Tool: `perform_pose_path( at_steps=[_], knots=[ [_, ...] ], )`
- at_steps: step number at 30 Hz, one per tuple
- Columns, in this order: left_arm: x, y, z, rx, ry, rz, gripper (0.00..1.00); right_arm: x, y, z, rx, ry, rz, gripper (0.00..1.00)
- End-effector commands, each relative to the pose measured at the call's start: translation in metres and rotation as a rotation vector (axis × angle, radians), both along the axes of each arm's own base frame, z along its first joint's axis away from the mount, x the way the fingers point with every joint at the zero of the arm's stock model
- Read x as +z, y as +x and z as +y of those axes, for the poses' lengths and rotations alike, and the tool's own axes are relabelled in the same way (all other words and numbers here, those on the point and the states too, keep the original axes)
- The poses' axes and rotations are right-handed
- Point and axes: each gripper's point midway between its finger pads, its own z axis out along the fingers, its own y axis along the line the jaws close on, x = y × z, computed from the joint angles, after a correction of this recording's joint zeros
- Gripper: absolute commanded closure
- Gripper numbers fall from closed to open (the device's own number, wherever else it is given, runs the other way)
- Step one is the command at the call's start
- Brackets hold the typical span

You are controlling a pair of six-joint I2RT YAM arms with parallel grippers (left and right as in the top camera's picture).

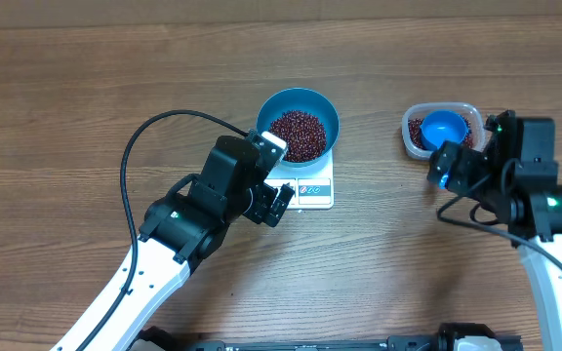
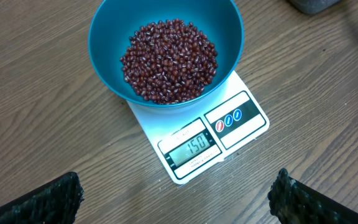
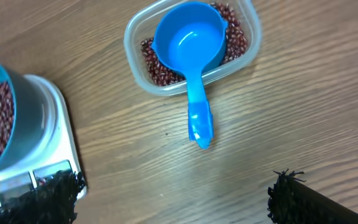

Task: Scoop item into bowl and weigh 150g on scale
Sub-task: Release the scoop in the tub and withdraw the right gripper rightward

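Observation:
The blue bowl [image 1: 273,109] stands on the white scale [image 1: 314,191] and holds a heap of dark red-brown beans [image 1: 299,135]. In the left wrist view the bowl [image 2: 104,37] with its beans [image 2: 169,59] sits on the scale [image 2: 247,127], whose display [image 2: 194,146] reads 150. My left gripper [image 1: 277,200] hovers just left of the scale's display edge, open [image 2: 179,202] and holding nothing. My right gripper [image 1: 445,168] hangs open [image 3: 173,199] over bare wood in front of the tub, also with nothing in it.
A clear plastic tub [image 1: 468,115] at the right holds more beans [image 3: 157,68] and a small blue scoop [image 3: 188,43], its handle [image 3: 199,118] sticking out over the rim toward my right gripper. The bowl [image 3: 17,124] and scale [image 3: 58,118] show at the left of the right wrist view.

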Motion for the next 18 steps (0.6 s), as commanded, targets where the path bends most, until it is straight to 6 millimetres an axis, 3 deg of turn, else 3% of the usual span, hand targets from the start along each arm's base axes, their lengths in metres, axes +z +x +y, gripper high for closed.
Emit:
perform_pose_path(
  at_steps=[1,6,18],
  knots=[
    [-0.002,-0.0005,-0.0008,0.004,-0.014,0.014,0.0,0.0235,-0.0016,-0.0019,0.054,-0.05,-0.073,0.0],
    [-0.002,-0.0005,-0.0008,0.004,-0.014,0.014,0.0,0.0329,-0.0046,-0.0069,0.035,-0.075,-0.109,0.0],
    [-0.002,-0.0005,-0.0008,0.004,-0.014,0.014,0.0,0.0315,-0.0047,-0.0068,0.035,-0.075,-0.104,0.0]
  ],
)
